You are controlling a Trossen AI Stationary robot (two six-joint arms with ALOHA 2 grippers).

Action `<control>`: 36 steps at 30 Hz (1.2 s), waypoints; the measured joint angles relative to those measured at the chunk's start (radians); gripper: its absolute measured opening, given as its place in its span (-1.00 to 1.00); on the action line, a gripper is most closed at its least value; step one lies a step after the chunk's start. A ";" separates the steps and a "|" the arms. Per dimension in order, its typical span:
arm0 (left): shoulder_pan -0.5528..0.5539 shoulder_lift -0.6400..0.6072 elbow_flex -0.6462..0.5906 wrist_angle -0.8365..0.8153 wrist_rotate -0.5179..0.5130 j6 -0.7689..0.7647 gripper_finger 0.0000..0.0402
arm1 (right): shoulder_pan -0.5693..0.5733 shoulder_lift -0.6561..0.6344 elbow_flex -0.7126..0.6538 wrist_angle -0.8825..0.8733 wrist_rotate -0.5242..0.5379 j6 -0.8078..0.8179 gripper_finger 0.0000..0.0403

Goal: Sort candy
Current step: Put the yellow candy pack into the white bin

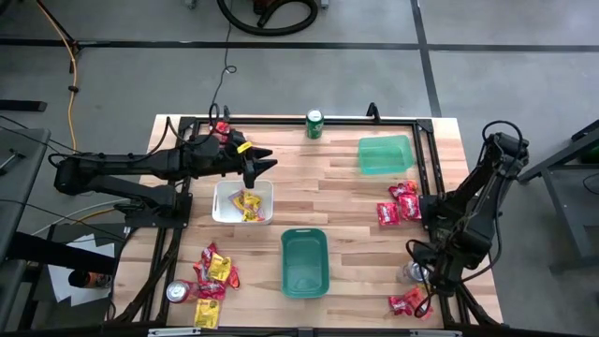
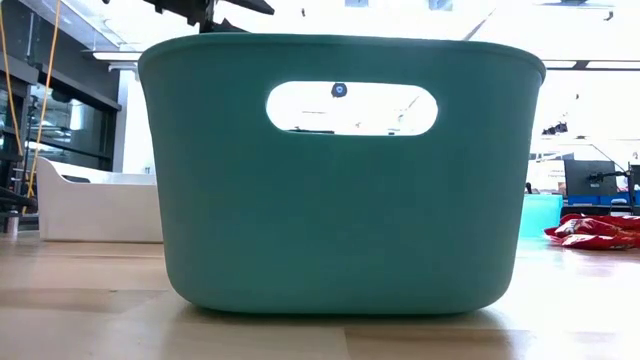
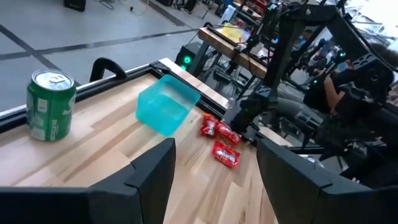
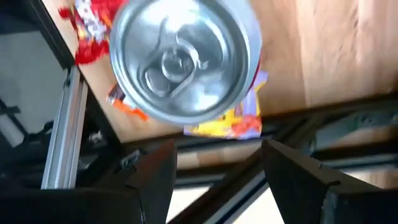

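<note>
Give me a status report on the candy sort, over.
Left end effector open above white tray holding yellow candy. Right end effector open over silver can. Red candy unsorted.

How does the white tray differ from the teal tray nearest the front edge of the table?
The white tray is squarish and holds yellow candy; the front teal tray is longer, narrower and looks empty from above. The left gripper hangs open at the white tray's far edge, while neither gripper is near the teal tray. Both are open-topped trays standing upright on the wooden table.
</note>
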 joint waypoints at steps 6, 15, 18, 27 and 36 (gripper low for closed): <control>0.000 0.000 0.000 -0.004 0.000 0.043 0.06 | 0.000 0.000 0.000 0.018 0.036 -0.040 0.13; 0.000 0.000 0.000 -0.012 0.000 0.119 0.06 | -0.020 0.000 0.000 0.062 0.113 -0.042 0.13; 0.000 0.000 0.000 -0.012 0.000 0.140 0.06 | -0.043 0.000 0.000 0.068 0.114 -0.045 0.13; 0.000 0.000 0.000 -0.028 0.000 0.155 0.06 | -0.103 0.000 -0.001 0.090 0.146 -0.122 0.13; 0.000 0.000 0.000 -0.038 0.000 0.155 0.06 | -0.114 0.000 0.018 0.029 -0.066 -0.200 0.13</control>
